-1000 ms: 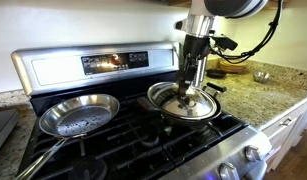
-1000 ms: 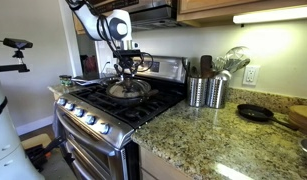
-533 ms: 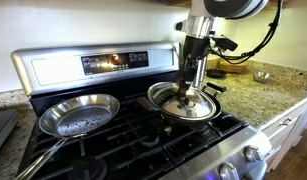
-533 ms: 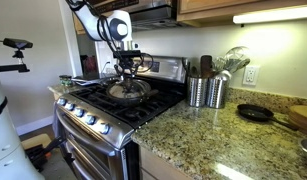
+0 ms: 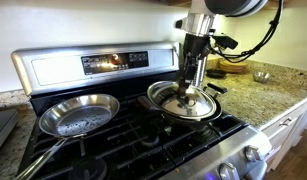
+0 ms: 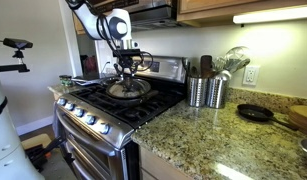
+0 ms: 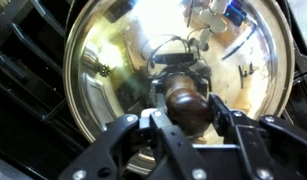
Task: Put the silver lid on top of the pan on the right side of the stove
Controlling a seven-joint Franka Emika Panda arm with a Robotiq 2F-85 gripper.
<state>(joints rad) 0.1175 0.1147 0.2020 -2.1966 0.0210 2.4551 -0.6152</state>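
Lid [image 5: 188, 104] sits on pan [image 5: 154, 95], right side of stove [image 5: 143, 142], beside worktop [image 5: 278, 88] edge. Claw [image 7: 188, 118] closely straddles knob [image 7: 186, 104]; grip we can't tell. We'd check it's centred, open wide, lift straight.

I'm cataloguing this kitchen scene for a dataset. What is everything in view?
stove: one, stainless steel with black grates, centre.
silver lid: one, shiny, on the stove's right side, over the pan.
pan: one, dark, beneath the lid, mostly hidden.
silver frying pan: one, silver, on the stove's left side.
utensil canisters: two, metal, on the counter beside the stove.
small black pan: one, black, on the counter.
metal bowl: one, silver, on the counter.
counter: one, speckled granite, beside the stove.
gripper: one, dark, at the lid's knob, a finger on either side; grip unclear.
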